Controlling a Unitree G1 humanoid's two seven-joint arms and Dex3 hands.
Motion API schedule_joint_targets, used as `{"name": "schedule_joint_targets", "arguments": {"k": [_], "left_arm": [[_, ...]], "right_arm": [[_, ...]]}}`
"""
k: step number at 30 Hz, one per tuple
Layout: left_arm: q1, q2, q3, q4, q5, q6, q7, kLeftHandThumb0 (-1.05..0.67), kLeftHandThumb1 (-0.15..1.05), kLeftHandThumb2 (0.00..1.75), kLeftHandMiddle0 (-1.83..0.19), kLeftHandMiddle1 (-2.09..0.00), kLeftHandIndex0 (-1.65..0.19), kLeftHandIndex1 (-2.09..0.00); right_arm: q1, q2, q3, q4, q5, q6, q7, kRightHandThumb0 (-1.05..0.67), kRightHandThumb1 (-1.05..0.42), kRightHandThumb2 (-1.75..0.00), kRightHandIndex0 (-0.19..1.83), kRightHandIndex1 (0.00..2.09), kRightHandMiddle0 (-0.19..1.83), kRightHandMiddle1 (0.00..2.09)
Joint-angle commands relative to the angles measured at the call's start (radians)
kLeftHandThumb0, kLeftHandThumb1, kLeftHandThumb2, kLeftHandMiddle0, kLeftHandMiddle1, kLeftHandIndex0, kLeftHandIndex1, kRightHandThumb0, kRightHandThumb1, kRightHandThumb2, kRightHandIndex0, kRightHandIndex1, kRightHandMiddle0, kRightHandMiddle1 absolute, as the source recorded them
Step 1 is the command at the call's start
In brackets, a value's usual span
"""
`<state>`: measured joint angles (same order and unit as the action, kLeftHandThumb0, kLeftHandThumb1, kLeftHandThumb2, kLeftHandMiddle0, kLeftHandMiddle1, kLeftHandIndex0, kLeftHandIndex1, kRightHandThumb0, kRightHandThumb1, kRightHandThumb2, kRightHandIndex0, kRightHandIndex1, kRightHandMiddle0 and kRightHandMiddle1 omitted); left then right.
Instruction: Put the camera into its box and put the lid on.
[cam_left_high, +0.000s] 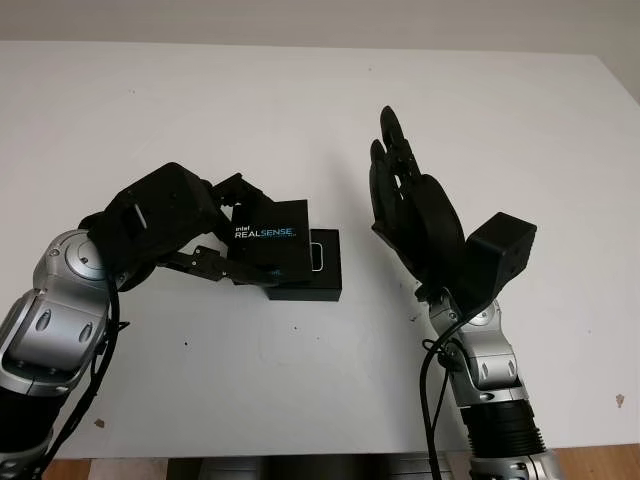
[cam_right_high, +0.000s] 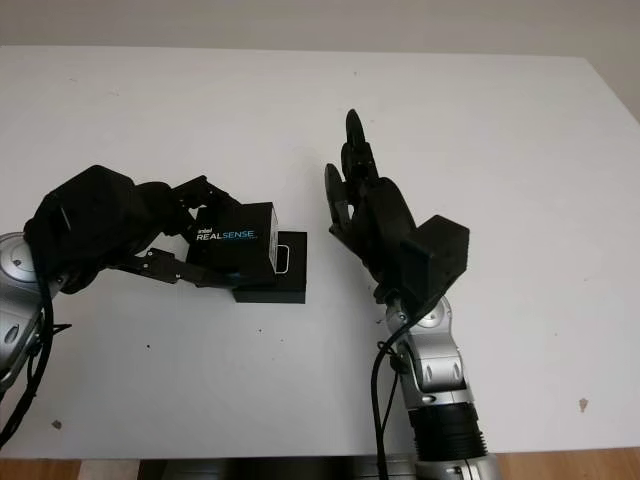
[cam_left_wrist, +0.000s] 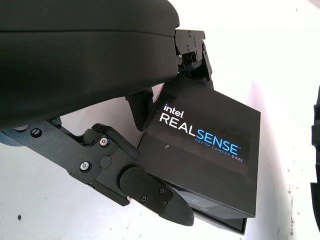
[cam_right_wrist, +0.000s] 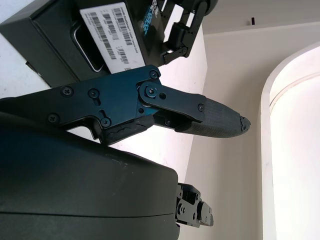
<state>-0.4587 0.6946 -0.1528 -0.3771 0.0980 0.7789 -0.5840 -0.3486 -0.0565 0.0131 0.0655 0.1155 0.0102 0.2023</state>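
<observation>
From the left eye view, the left hand (cam_left_high: 205, 235) sits over the white table (cam_left_high: 300, 110) left of centre, its fingers closed around the black lid (cam_left_high: 268, 243), which carries white and blue "intel REALSENSE" lettering. The lid is tilted and sits partly over the black box (cam_left_high: 318, 272), which lies on the table just to the lid's right and slightly nearer the robot; a strip of the box's top with a pale rounded rectangle shows beyond the lid's edge. The right hand (cam_left_high: 405, 200) stands upright above the table, right of the box and apart from it, open and holding nothing.

The right eye view gives the same layout: the lid (cam_right_high: 232, 246) in the left hand (cam_right_high: 165, 235) overlaps the box (cam_right_high: 280, 278), and the right hand (cam_right_high: 365, 205) is held clear of both.

In the left wrist view, the lid (cam_left_wrist: 210, 150) is seen close up, with "DEPTH CAMERA D405" printed beneath the main lettering. 1 finger (cam_left_wrist: 135, 187) runs along 1 edge of the lid and another finger (cam_left_wrist: 192, 52) presses the opposite edge, so the lid is pinched between them. A sliver of the box (cam_left_wrist: 220, 220) shows beneath the lid's lower edge.

In the right wrist view, a finger (cam_right_wrist: 200, 115) of the right hand extends freely with nothing in its grasp. Beyond it the lid (cam_right_wrist: 55, 35) shows a side with a white barcode label (cam_right_wrist: 107, 30), and the left hand's fingers (cam_right_wrist: 182, 25) are seen at the lid. The camera itself cannot be made out in any view.
</observation>
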Motion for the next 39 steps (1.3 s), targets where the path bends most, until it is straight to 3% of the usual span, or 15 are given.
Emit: {"name": "schedule_joint_targets", "arguments": {"k": [1,13,18,21,28,34,39], "left_arm": [[-0.017,-0.004,-0.016,-0.004,0.005,-0.019,-0.004,-0.49,1.05,0.18,-0.05,-1.54,0.0,-1.34],[-0.043,-0.032,-0.069,-0.012,0.027,-0.018,-0.007,-0.46,1.05,0.19,0.01,-1.52,0.01,-1.28],[-0.059,-0.037,-0.102,-0.013,0.053,-0.003,-0.01,-0.44,1.05,0.19,0.02,-1.4,0.03,-1.25],[-0.064,-0.051,-0.108,-0.004,0.06,0.001,-0.004,-0.43,1.05,0.18,0.02,-1.47,0.02,-1.26],[-0.069,-0.058,-0.14,-0.006,0.1,0.011,-0.004,-0.47,1.05,0.17,0.04,-1.35,0.07,-1.29],[-0.062,-0.051,-0.158,-0.036,0.132,0.036,-0.013,-0.45,1.05,0.19,-0.02,-1.13,0.12,-1.21],[-0.056,-0.05,-0.16,-0.06,0.14,0.064,-0.02,-0.44,1.05,0.2,0.01,-1.2,0.12,-1.16]], "right_arm": [[0.004,0.004,-0.006,-0.004,0.008,-0.011,0.001,-0.72,-1.05,-0.64,-0.19,0.0,-0.19,0.0],[0.006,0.001,0.002,-0.009,0.004,0.003,0.004,-0.73,-1.05,-0.64,-0.19,0.0,-0.19,0.0],[0.008,0.003,0.001,-0.006,0.012,-0.002,0.012,-0.72,-1.05,-0.64,-0.19,0.0,-0.19,0.0],[0.011,0.004,0.001,-0.002,0.015,-0.008,0.017,-0.71,-1.05,-0.65,-0.19,0.0,-0.19,0.0],[0.017,0.005,0.003,-0.02,0.017,0.01,0.012,-0.71,-1.05,-0.65,-0.19,0.0,-0.19,0.0],[0.02,0.007,0.004,-0.018,0.02,-0.001,0.011,-0.72,-1.05,-0.64,-0.19,0.0,-0.19,0.0],[0.023,0.005,0.008,-0.024,0.016,0.01,0.008,-0.71,-1.05,-0.65,-0.19,0.0,-0.19,0.0]]}}
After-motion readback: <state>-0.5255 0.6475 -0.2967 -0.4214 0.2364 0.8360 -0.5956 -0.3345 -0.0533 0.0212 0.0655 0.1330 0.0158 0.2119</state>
